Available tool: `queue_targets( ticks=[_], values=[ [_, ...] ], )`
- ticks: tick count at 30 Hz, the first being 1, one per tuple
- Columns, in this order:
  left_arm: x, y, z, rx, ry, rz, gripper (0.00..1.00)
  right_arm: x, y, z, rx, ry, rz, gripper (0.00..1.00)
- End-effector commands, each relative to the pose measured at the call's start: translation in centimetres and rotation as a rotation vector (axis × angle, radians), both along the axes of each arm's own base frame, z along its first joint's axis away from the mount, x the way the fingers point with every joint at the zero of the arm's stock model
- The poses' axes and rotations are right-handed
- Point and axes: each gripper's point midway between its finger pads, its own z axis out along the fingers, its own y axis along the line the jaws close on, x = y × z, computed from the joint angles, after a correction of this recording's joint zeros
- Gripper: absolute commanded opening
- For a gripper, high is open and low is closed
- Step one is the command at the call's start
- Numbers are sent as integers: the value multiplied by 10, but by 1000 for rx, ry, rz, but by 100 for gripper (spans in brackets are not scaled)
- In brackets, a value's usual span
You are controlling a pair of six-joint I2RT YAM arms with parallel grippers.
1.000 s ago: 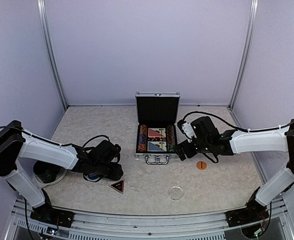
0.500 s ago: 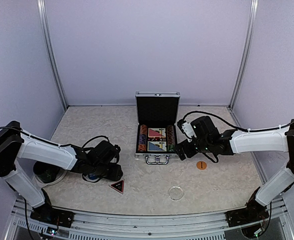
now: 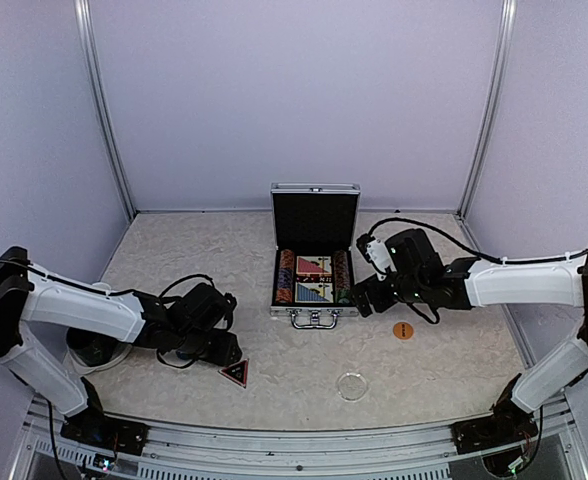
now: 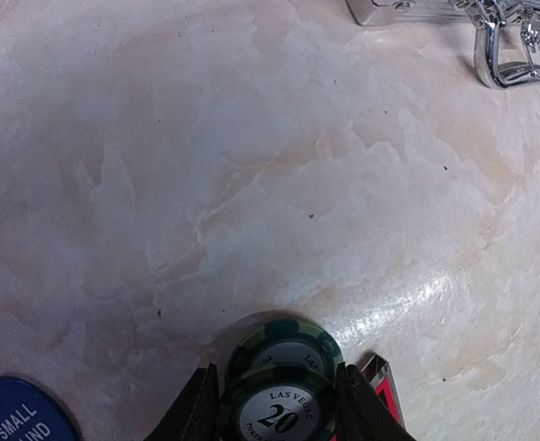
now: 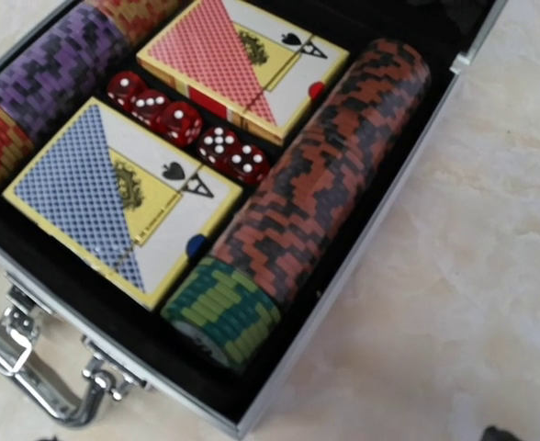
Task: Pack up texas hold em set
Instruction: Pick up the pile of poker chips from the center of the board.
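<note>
The silver case [image 3: 314,314] of the texas hold em set lies open at the table's middle, lid upright. In the right wrist view it holds two card decks [image 5: 123,197], red dice [image 5: 180,121], an orange-black chip row [image 5: 330,175] ending in green chips [image 5: 222,310], and purple chips [image 5: 45,69]. My left gripper [image 3: 226,350] is low over the table, shut on two stacked green chips [image 4: 279,404]; the top one reads 20. The dark triangle marker [image 3: 235,373] lies just right of it. My right gripper [image 3: 364,300] hovers open at the case's right front corner; its fingers stay out of the wrist view.
An orange button [image 3: 403,330] lies right of the case, and a clear round disc [image 3: 352,385] nearer the front. A blue "small blind" button [image 4: 20,415] sits left of my left gripper. Dark cups on a clear plate [image 3: 94,345] stand at the far left.
My left arm is still low and its gripper has edged toward the triangle marker. The right arm has barely moved.
</note>
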Motion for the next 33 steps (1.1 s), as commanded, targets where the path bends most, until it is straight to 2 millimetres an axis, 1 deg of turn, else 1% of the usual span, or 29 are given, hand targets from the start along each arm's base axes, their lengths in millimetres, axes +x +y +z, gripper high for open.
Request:
queue_targets(
  ticks=[1, 3, 10, 13, 17, 21, 24, 27, 30, 33],
  values=[
    [-1, -1, 11, -18, -14, 7, 28, 0, -4, 10, 28, -7, -12, 99],
    [2, -2, 15, -19, -24, 7, 28, 0, -6, 10, 24, -10, -18, 99],
    [5, -2, 19, -5, -37, 7, 28, -1, -5, 9, 28, -9, -14, 99],
    [4, -3, 18, -6, -33, 3, 29, -2, -4, 9, 34, -7, -8, 99],
    [5, -3, 10, 16, -21, 0, 32, -1, -4, 9, 34, -9, -11, 99],
    [5, -7, 8, 9, -16, -5, 44, -2, -3, 7, 32, 0, -5, 99],
    [4, -7, 10, 11, -17, -6, 58, -3, -3, 6, 32, 0, -6, 99],
    [2, -7, 12, 9, -16, -17, 66, -2, -3, 6, 31, 1, -6, 99],
    [1, -5, 11, 20, -17, -14, 69, -2, -3, 6, 36, -2, -6, 99],
    [-2, -12, 13, -6, -14, -35, 71, -1, 0, 4, 33, 10, 0, 99]
  ],
)
